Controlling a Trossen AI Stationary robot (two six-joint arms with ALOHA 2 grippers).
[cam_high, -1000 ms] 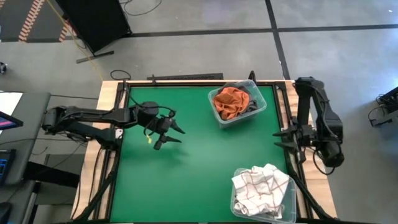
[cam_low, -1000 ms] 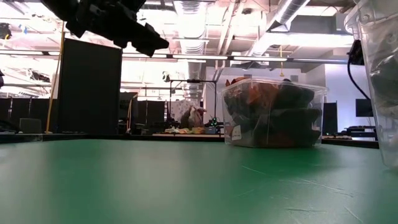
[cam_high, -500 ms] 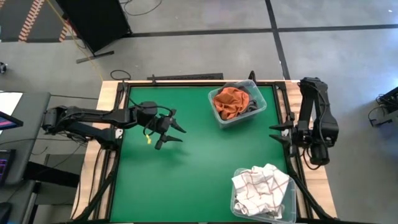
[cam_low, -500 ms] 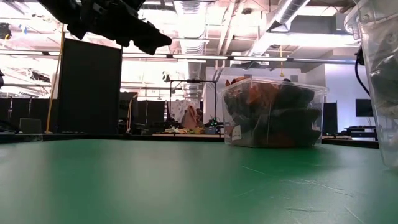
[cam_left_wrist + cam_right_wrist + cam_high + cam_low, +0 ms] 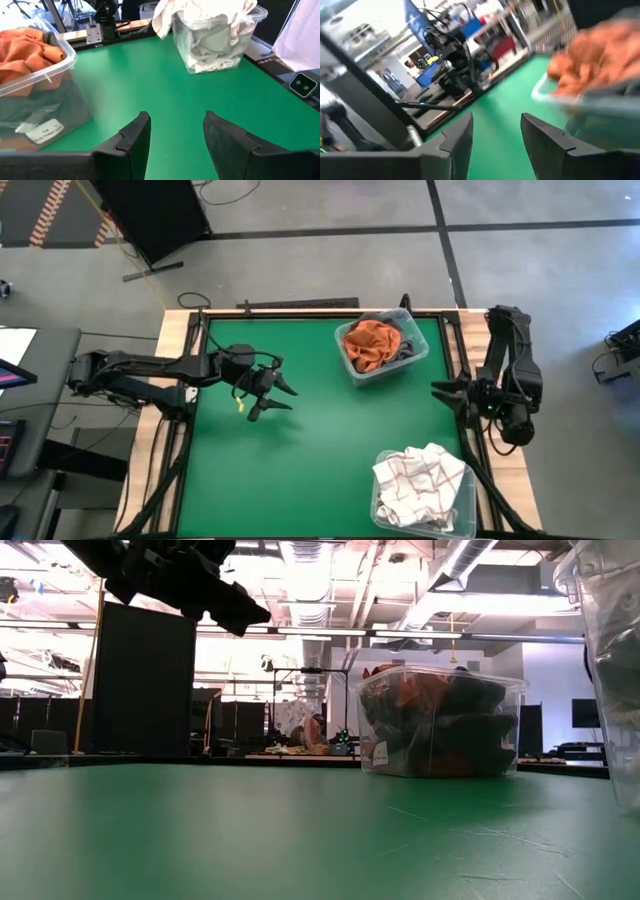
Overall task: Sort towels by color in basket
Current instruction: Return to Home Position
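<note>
1. At the table's (image 5: 300,470) right edge, the right gripper (image 5: 441,390) is hanging with its jaws spread and nothing between them; its wrist view shows only green between the two fingers.
2. Over the last second it has been creeping a little left along that edge, while the arm behind it is shifting and drawing in by the right rail.
3. Left of centre, the left gripper (image 5: 283,397) is waiting with jaws likewise spread and empty. It is barely moving, and the low view shows it riding well above the surface.
4. Farther out, the orange towel (image 5: 370,342) is lying on top of the grey towel (image 5: 407,346) in the far bin (image 5: 392,372).
5. Near right, the grid towel (image 5: 420,475) is sitting heaped in the near bin (image 5: 377,508), spilling over its rim, with pale cloth packed below it.
6. No towel is showing on the bare green, so the sorting is looking finished; the right arm appears to be edging in over the table, not pulling back to rest.
</note>
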